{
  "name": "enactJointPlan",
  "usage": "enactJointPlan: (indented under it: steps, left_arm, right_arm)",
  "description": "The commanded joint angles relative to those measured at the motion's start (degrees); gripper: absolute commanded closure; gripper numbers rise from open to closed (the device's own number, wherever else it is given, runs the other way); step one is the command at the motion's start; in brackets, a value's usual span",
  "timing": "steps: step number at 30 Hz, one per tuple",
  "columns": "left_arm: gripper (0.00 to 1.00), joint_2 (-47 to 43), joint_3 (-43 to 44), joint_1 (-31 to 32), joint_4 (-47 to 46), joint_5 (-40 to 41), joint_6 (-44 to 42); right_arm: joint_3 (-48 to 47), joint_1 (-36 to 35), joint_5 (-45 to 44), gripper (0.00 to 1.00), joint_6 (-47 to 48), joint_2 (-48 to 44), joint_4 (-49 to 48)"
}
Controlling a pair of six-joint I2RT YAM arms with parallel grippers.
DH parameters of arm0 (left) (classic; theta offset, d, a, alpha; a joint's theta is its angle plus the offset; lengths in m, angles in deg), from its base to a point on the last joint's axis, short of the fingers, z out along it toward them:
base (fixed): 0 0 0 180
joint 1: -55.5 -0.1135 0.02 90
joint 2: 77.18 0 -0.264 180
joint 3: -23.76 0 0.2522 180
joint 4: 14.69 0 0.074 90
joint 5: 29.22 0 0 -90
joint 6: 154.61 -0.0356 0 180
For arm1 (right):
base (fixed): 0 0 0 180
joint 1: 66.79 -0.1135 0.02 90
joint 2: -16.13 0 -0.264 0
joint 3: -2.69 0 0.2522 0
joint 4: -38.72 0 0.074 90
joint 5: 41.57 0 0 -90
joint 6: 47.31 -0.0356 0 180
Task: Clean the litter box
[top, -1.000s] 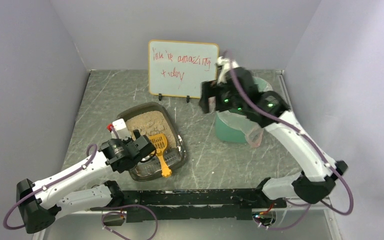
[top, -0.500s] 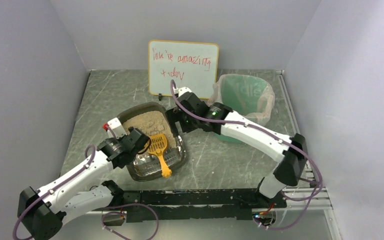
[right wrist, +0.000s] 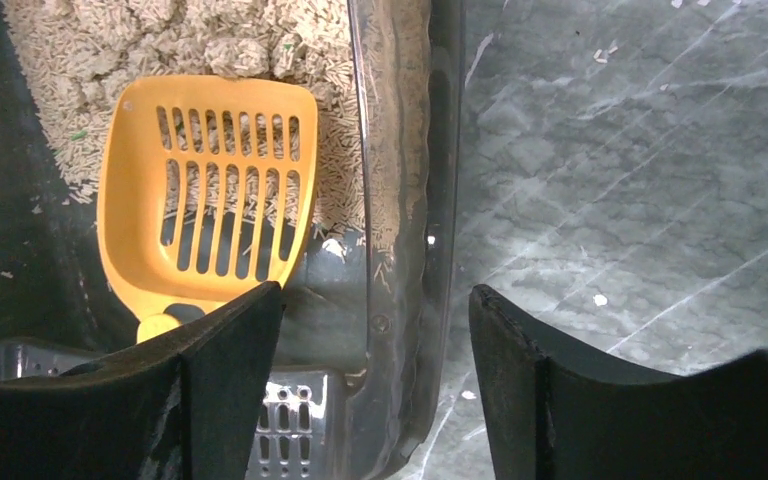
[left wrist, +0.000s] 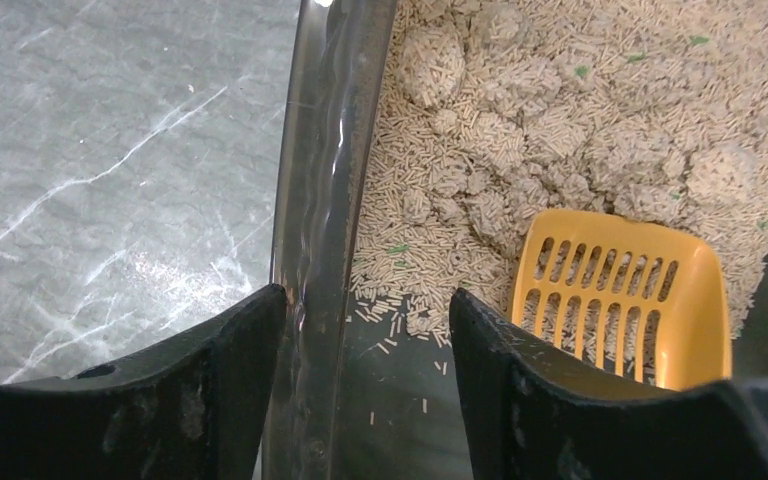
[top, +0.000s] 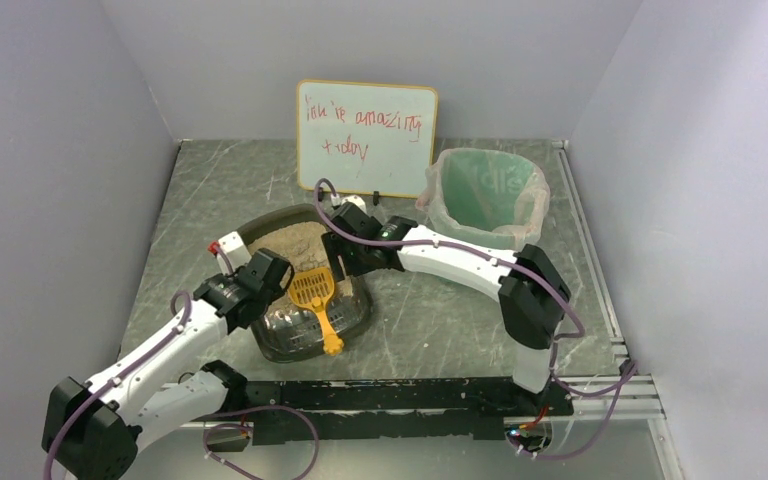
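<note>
The litter box (top: 296, 342) is a dark translucent tray left of the table's middle, with tan litter (top: 294, 244) heaped at its far end. A yellow slotted scoop (top: 314, 292) lies inside it. My left gripper (top: 274, 282) is open astride the box's left rim (left wrist: 322, 200), one finger on the table side and the other inside, beside the scoop (left wrist: 620, 300). My right gripper (top: 346, 256) is open astride the right rim (right wrist: 412, 150). Its inner finger is near the scoop (right wrist: 210, 190) and the ridged grate (right wrist: 290, 430). Neither pair of jaws pinches the wall.
A whiteboard (top: 366, 137) with red writing stands against the back wall. A green bin with a clear liner (top: 485, 190) stands at the back right. Grey enclosure walls close in both sides, and a black rail (top: 400, 400) runs along the near edge.
The right arm swung from above the green bin down and left to the box's right rim. The left gripper shifted onto the left rim. Both pairs of jaws have narrowed.
</note>
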Motion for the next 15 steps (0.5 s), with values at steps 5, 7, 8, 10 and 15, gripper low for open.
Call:
enactJointPlan:
  steps: [5, 7, 8, 10, 15]
  left_arm:
    - [0.53, 2.1, -0.8, -1.9, -5.1, -2.8, -4.2]
    - [0.62, 2.5, -0.8, -2.1, -5.4, -3.3, -4.4]
    - [0.65, 2.8, -0.8, -2.1, -5.6, -3.6, -4.4]
    - [0.71, 3.3, -0.9, -2.1, -5.9, -4.4, -4.9]
    - [0.85, 3.9, -1.3, -2.1, -7.5, -7.7, -6.6]
  right_arm:
    - [-1.1, 0.0, -2.8, 0.47, -1.8, 2.7, -3.4]
    - [-0.9, 0.0, -3.1, 0.52, -1.7, 3.1, -3.4]
    - [-0.9, 0.0, -3.3, 0.53, -1.6, 3.3, -3.4]
    - [-0.9, 0.1, -3.5, 0.55, -1.6, 3.6, -3.2]
    - [0.7, 0.1, -4.6, 0.69, -1.1, 3.5, -3.1]
